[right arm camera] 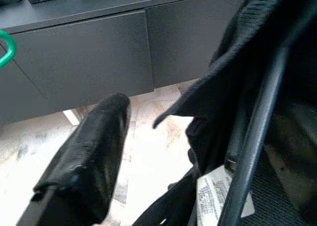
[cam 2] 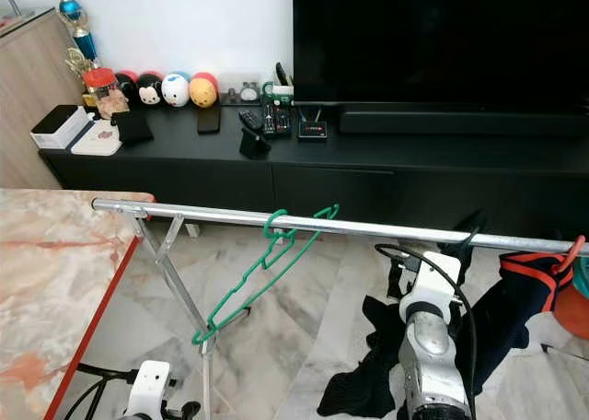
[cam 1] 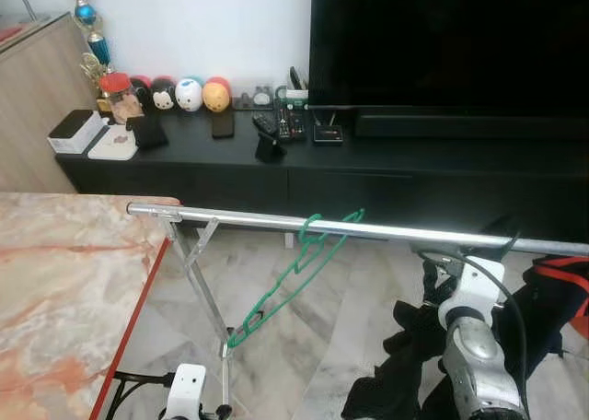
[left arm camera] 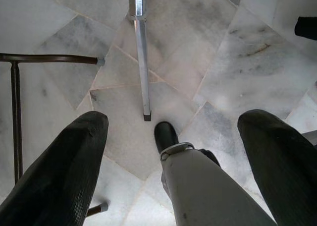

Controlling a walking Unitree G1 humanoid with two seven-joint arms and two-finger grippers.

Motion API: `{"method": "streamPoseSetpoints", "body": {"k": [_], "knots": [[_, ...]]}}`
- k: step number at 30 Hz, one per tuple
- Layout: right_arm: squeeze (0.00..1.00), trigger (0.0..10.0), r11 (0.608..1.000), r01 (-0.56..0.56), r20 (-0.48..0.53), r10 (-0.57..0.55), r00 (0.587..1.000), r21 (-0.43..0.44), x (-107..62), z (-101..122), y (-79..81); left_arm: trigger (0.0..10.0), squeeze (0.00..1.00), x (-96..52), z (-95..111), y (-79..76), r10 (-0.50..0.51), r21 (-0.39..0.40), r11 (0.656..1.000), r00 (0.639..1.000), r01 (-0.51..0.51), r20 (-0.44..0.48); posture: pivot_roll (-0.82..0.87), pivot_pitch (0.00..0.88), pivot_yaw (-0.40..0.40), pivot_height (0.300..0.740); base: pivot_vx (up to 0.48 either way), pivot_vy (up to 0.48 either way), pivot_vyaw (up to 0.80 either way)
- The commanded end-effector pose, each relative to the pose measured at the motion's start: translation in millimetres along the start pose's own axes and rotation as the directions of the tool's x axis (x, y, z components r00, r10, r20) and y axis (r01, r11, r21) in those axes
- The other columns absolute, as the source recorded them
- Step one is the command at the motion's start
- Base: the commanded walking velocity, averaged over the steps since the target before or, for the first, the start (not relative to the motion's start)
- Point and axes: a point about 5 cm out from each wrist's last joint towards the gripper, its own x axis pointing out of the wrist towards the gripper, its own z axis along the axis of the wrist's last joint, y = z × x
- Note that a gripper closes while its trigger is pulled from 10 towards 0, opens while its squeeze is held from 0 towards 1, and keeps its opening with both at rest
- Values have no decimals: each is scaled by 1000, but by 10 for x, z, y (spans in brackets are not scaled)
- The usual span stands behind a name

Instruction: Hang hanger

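Note:
A green hanger [cam 1: 296,271] hangs tilted by its hook on the silver rail [cam 1: 386,229] of a clothes rack. Further right along the rail, a black hanger [right arm camera: 257,137] carrying a black garment [cam 1: 405,355] has its hook [cam 1: 504,239] at the rail. My right gripper [cam 1: 431,277] is just below the rail beside that garment; one black finger [right arm camera: 84,171] stands well apart from the hanger bar, the other is hidden by cloth, and it looks open. My left gripper [left arm camera: 173,118] hangs low, open and empty, over the floor.
A marble table [cam 1: 64,291] with a red edge is at the left. The rack's slanted leg [cam 1: 202,286] drops to the marble floor. A red and black garment [cam 2: 538,268] hangs at the rail's right end. Behind stands a black console [cam 1: 386,162] with toys and a TV.

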Motion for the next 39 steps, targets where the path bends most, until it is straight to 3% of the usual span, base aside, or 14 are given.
{"method": "streamPoseSetpoints", "body": {"k": [1, 3, 4, 6, 7, 8, 20, 21, 22, 39], "knots": [[0, 0, 1000, 5, -14, -5, 1000, 7, 19, -8, 4, 10000, 0, -6, -18, 23, 6, 9, 1000, 1000, -6, -10, -63, 0, 36, 740, 0, 0, 0], [0, 78, 1000, 9, -13, -8, 1000, 6, 31, -1, -2, 10000, 0, -6, -18, 22, 5, 8, 1000, 1000, -5, -10, -63, 0, 36, 740, 0, 0, 0], [0, 2863, 1000, 12, -12, -12, 1000, 7, 40, 3, -14, 10000, 0, -6, -18, 21, 4, 7, 1000, 1000, -4, -10, -64, 0, 36, 740, 0, 0, 0], [0, 2980, 1000, 14, -12, -14, 1000, 8, 43, 3, -20, 10000, 0, -6, -19, 21, 3, 6, 1000, 1000, -3, -10, -64, 0, 36, 740, 0, 0, 0], [0, 3882, 1000, 12, -16, -12, 1000, 5, 48, -5, -20, 10000, 0, -6, -18, 20, 2, 7, 1000, 1000, -2, -10, -64, 0, 36, 740, 0, 0, 0], [0, 10000, 1000, 13, -16, -13, 1000, 5, 48, -7, -22, 10000, 0, -6, -18, 20, 1, 7, 1000, 1000, -1, -10, -65, 0, 36, 740, 0, 0, 0], [0, 10000, 1000, 11, -19, -11, 1000, 7, 47, -35, -8, 10000, 0, -7, -18, 18, -3, 1, 1000, 1000, 3, -8, -62, 0, 36, 740, 0, 0, 0], [0, 2863, 1000, 11, -18, -11, 1000, 7, 47, -35, -8, 10000, 0, -7, -18, 19, -3, 0, 1000, 1000, 3, -8, -62, 0, 36, 740, 0, 0, 0], [0, 0, 1000, 10, -15, -10, 1000, 10, 47, -34, -6, 10000, 0, -7, -17, 19, -4, -2, 1000, 1000, 4, -7, -62, 0, 36, 740, 0, 0, 0], [0, 0, 1000, 6, -19, -6, 1000, 12, 37, -64, -2, 10000, 0, -7, -18, 10, -19, -11, 1000, 1000, 19, -5, -60, 0, 37, 740, 0, 0, 0]]}}
